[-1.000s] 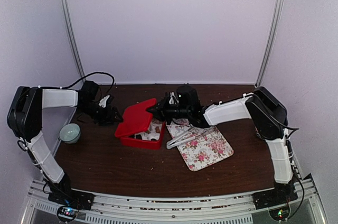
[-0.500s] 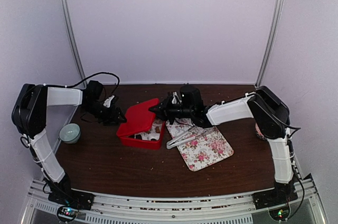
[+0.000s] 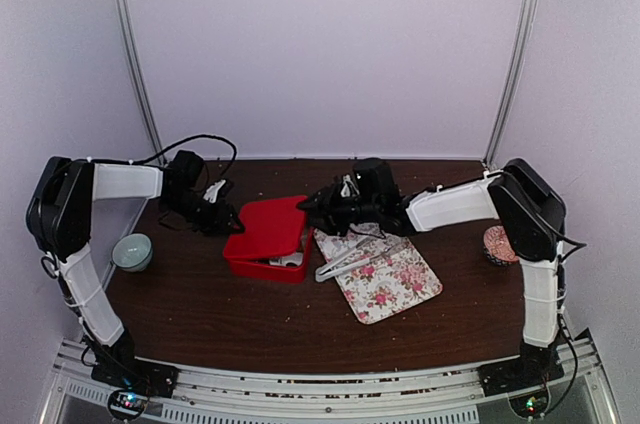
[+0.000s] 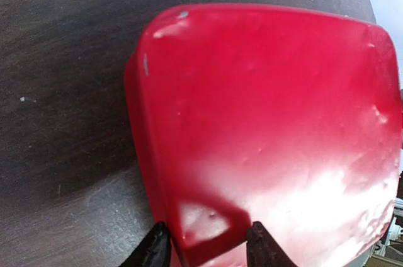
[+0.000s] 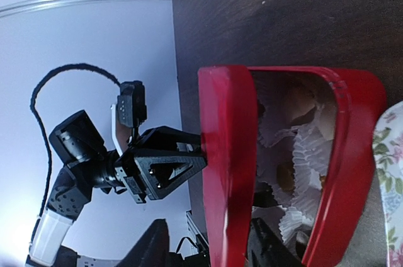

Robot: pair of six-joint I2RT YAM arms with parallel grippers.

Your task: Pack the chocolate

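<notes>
Chocolate (image 5: 285, 177) lies in paper cups (image 5: 308, 153) inside the red box (image 5: 359, 128), lid (image 5: 223, 153) half lowered; left gripper (image 4: 209, 251) straddles a lid corner, grip undeterminable, right gripper (image 5: 208, 245) stands parted around the lid edge, so the lid may drop askew.

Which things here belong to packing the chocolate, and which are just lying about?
In the job:
chocolate in paper cups; box; lid, ajar; left pincer on the lid's corner; right pincer, open astride its edge.

Lying about:
tongs on the tray; bowl at far left; dish at far right.
</notes>
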